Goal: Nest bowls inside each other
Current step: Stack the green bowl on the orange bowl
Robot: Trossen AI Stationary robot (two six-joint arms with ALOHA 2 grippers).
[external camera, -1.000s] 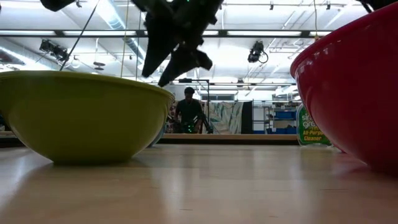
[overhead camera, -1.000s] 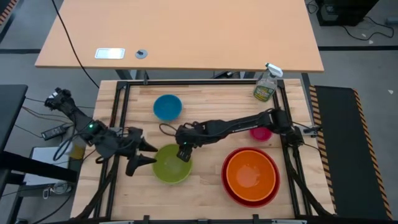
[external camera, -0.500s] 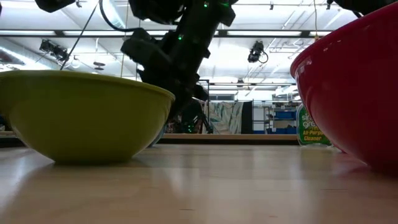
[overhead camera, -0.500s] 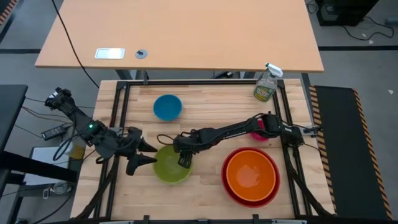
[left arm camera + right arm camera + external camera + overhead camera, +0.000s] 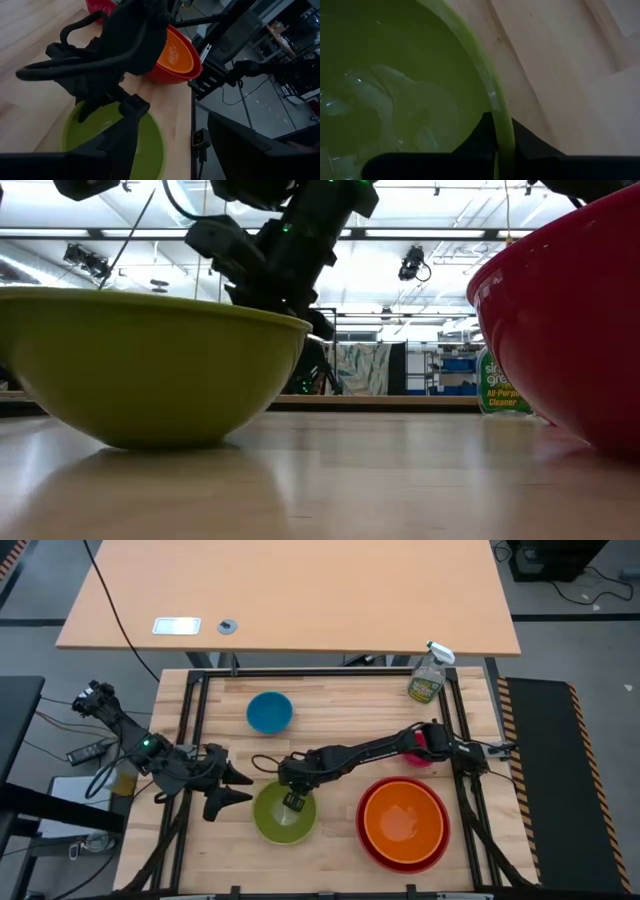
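The lime green bowl (image 5: 285, 815) stands on its base at the table's near middle. My right gripper (image 5: 293, 800) is shut on its far rim and shows above the bowl (image 5: 150, 370) in the low view. My left gripper (image 5: 236, 788) hangs open just left of the bowl, touching nothing. The orange bowl (image 5: 403, 817) sits inside the red bowl (image 5: 372, 845) at the near right. The blue bowl (image 5: 269, 711) stands at the far left. The pink bowl (image 5: 420, 754) is partly hidden under the right arm. My right gripper pinches the green bowl's rim (image 5: 496, 112) on its far side, with one finger (image 5: 477, 137) inside the bowl and the other (image 5: 525, 141) outside. The fingers slant down from the far right. The bowl's base rests on the table.
A clear spray bottle (image 5: 430, 675) stands at the far right corner. The red bowl (image 5: 570, 310) stands close to the right of the green one. A black frame (image 5: 190, 720) runs round the wooden table top. Bare wood lies between the blue and green bowls.
My right gripper has come down onto the green bowl's far rim and shut on it. The bowl has slid a little toward the table's near edge, staying on its base.
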